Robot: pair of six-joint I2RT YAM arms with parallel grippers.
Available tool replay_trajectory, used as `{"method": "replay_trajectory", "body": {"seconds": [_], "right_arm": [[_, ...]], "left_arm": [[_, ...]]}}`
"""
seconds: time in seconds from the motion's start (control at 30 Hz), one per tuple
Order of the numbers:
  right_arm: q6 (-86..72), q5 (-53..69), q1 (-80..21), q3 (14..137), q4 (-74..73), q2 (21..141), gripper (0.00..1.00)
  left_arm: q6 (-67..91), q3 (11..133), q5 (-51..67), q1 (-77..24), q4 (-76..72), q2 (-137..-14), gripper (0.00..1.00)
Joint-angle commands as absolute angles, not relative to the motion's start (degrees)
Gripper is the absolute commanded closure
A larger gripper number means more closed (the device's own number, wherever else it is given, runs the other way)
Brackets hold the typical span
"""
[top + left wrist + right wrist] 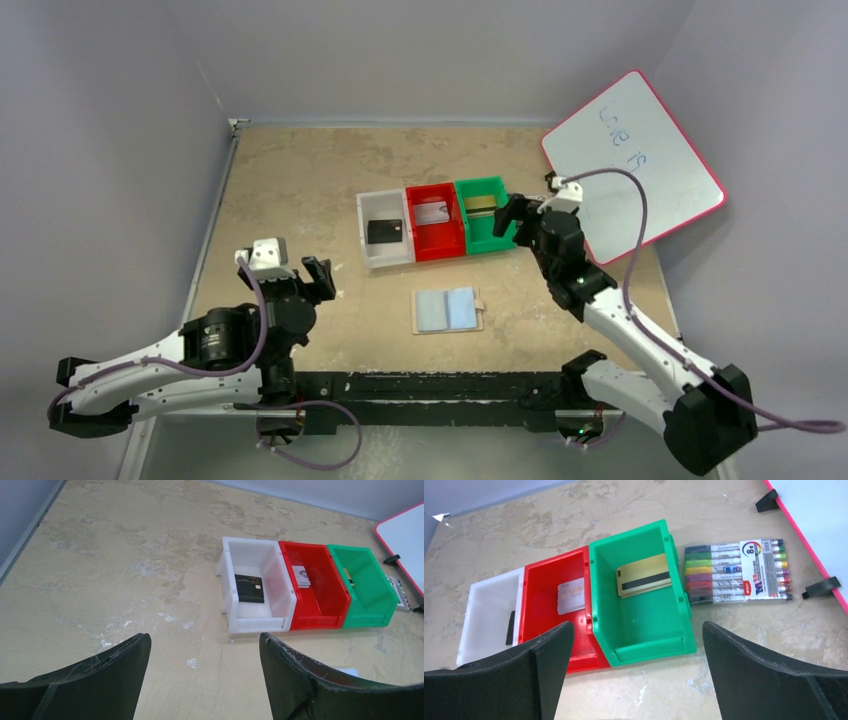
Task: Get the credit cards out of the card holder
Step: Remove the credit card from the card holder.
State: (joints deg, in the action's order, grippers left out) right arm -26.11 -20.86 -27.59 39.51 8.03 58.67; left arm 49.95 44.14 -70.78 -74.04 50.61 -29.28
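Card holder (447,310) lies open and flat near the worktop's (300,200) near edge, with bare mottled surface around it. Left tool (205,637) and right tool (636,630) are spread wide, gripping nothing.

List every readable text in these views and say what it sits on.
"VIP": black card in the white plastic bin.
"VIP": white card in the red plastic bin.
"8": clear pack of coloured markers.
Smaller print on that pack: too small.
Blue handwriting on the pink-edged whiteboard: unclear.
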Motion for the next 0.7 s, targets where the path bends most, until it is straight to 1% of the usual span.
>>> {"method": "replay_trajectory", "body": {"seconds": [0.0, 0.03, 0.1, 0.2, 0.37, 0.53, 0.6, 0.67], "right_arm": [[-24.9, -18.9, -27.5, 29.3, 22.1, 49.0, 0.00], [-26.5, -16.1, -27.5, 26.6, 23.7, 46.4, 0.00], [-32.0, -14.8, -27.5, 22.8, 25.0, 42.3, 0.00], [-36.9, -11.9, -27.5, 21.6, 22.5, 40.6, 0.00], [-37.6, -3.8, -27.5, 26.6, 15.4, 47.2, 0.00], [-37.1, 1.9, -27.5, 30.7, 15.3, 54.1, 0.00], [-33.9, 3.9, -27.5, 31.4, 18.1, 55.7, 0.00], [-33.5, 6.9, -27.6, 32.7, 17.8, 57.7, 0.00]], "left_arm": [[49.7, 45.4, -71.2, -74.5, 48.6, -30.9, 0.19], [49.9, 45.0, -71.0, -74.5, 48.2, -30.9, 0.16], [49.9, 44.4, -71.0, -74.5, 47.3, -30.9, 0.12], [48.3, 43.6, -70.9, -74.5, 45.3, -30.6, 0.05], [43.2, 43.4, -69.4, -74.4, 40.6, -32.6, 0.01], [37.5, 47.0, -67.2, -74.0, 37.5, -42.1, 0.00], [35.4, 48.8, -65.5, -72.1, 36.5, -47.1, 0.00], [31.6, 50.3, -58.1, -66.1, 33.8, -51.6, 0.00]]}}
